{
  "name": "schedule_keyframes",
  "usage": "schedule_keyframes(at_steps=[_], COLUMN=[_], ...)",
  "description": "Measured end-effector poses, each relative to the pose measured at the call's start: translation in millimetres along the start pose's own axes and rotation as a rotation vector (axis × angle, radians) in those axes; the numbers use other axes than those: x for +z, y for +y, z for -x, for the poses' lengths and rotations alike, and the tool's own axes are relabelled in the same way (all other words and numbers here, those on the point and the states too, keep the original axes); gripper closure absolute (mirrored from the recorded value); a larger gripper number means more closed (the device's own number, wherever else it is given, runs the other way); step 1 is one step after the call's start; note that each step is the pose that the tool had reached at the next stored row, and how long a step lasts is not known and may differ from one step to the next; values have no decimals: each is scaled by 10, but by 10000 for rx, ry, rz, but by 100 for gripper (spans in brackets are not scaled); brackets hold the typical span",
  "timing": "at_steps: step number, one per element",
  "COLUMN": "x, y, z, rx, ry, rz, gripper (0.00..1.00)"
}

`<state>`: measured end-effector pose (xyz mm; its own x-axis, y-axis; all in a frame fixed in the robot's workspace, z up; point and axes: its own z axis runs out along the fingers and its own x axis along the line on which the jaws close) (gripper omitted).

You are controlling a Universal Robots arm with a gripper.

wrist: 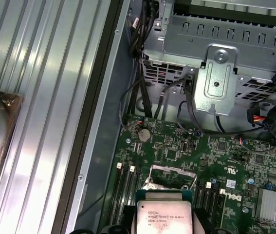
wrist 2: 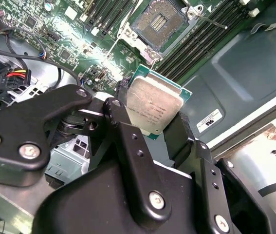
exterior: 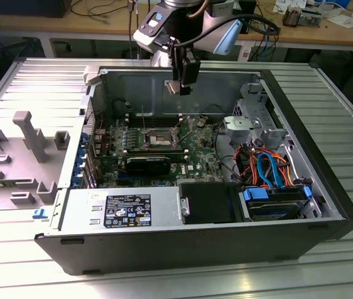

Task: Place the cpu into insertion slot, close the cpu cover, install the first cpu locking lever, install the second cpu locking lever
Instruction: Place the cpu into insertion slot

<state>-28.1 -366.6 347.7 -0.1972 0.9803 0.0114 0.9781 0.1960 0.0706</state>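
Tool (wrist 2: 150, 122) clamps the cpu (wrist 2: 153, 105) by opposite edges, metal top facing the wrist.

cpu (wrist 2: 153, 103): dull silvery metal top | claw (wrist 2: 147, 121): matt black

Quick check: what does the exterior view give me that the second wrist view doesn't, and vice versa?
Exterior view: the whole open black computer case, its grey power supply box, the gripper well above the green circuit board. Second wrist view: the small square silvery-topped cpu clamped between black fingers. Both: the gripper and the square dark silver-rimmed insertion slot, no chip in it.
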Motion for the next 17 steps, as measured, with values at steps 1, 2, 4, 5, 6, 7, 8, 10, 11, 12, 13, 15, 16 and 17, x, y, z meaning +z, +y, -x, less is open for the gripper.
schedule_keyframes(at_steps=[1, 2, 4, 5, 6, 7, 8, 10, 11, 12, 13, 15, 16, 17], x=[0, 0, 0, 0, 0, 0, 0, 0, 0, 0, 0, 0, -1, 1], y=[0, 0, 0, 0, 0, 0, 0, 0, 0, 0, 0, -2, -3, -4], z=[0, 0, 1, 1, 1, 1, 1, 1, 1, 1, 1, 2, 2, 1], rx=[1, 4, 4, 4, 4, 3, 4, 4, 4, 4, 5, 71, 214, 350], ry=[0, 0, 0, -1, 0, 0, 1, 0, 0, 0, 0, -4, -15, -24], rz=[0, 0, 0, -1, -1, -1, -1, -2, -1, -2, -2, -1, -1, -1], gripper=[46, 46, 46, 46, 46, 46, 46, 46, 46, 46, 46, 46, 46, 46])
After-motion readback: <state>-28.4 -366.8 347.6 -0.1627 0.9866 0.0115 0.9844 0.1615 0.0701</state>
